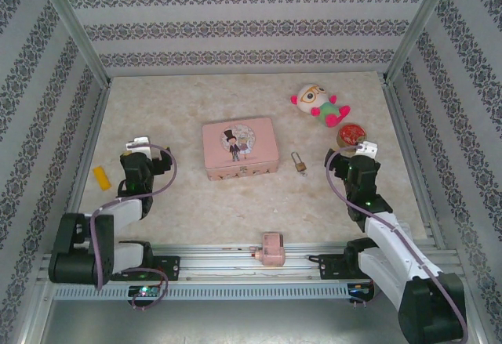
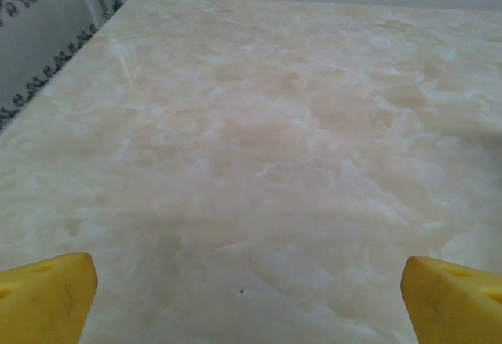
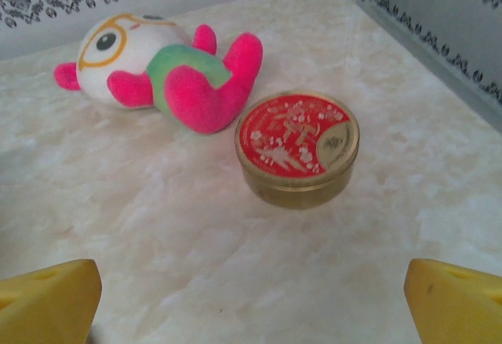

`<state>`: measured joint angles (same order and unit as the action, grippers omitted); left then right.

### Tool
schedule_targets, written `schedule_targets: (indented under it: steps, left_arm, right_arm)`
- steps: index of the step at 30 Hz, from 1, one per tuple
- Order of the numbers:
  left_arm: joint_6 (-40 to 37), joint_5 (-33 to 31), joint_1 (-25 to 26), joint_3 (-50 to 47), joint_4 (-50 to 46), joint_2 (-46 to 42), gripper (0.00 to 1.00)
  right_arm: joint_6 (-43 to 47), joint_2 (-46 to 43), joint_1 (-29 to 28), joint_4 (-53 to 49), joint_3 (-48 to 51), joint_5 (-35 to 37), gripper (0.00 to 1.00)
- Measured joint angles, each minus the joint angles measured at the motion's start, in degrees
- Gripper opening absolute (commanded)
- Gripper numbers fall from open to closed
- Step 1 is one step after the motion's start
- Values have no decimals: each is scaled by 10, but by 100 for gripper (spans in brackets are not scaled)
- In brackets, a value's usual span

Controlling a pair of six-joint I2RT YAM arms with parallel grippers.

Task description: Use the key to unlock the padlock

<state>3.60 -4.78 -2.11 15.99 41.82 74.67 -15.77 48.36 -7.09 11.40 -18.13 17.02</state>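
The padlock (image 1: 298,161), tiny and brass with a thin silver shackle, lies on the marble tabletop just right of the pink tin. The key is too small to tell apart in the top view. My right gripper (image 1: 365,150) hovers to the padlock's right, well apart from it. In the right wrist view it (image 3: 251,301) is open, its yellow fingertips (image 3: 47,301) wide apart with bare table between them. My left gripper (image 1: 140,144) sits far left of the tin. In the left wrist view it (image 2: 251,301) is open too, over bare tabletop.
A pink tin (image 1: 240,149) stands mid-table. A plush toy (image 3: 165,66) and a round red-lidded tin (image 3: 298,148) lie ahead of the right gripper near the right wall. A yellow block (image 1: 101,177) lies at far left. A pink blocky object (image 1: 272,249) rests on the front rail.
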Motion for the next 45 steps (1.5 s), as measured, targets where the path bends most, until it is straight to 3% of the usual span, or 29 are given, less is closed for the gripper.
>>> schedule_targets:
  steps: [13, 22, 35, 45]
  left_arm:
    - [0, 115, -18, -2, 191, 170, 99]
    - [-21, 204, -21, 43, 172, 173, 99]
    - [-24, 212, -21, 43, 169, 173, 99]
    - [-24, 213, -21, 43, 169, 173, 99]
  right_arm:
    - [74, 75, 25, 200, 49, -25, 98]
    - [121, 141, 42, 329, 73, -61, 98]
    - [130, 397, 61, 530, 70, -124, 98]
    - [116, 401, 94, 489, 2, -169, 98]
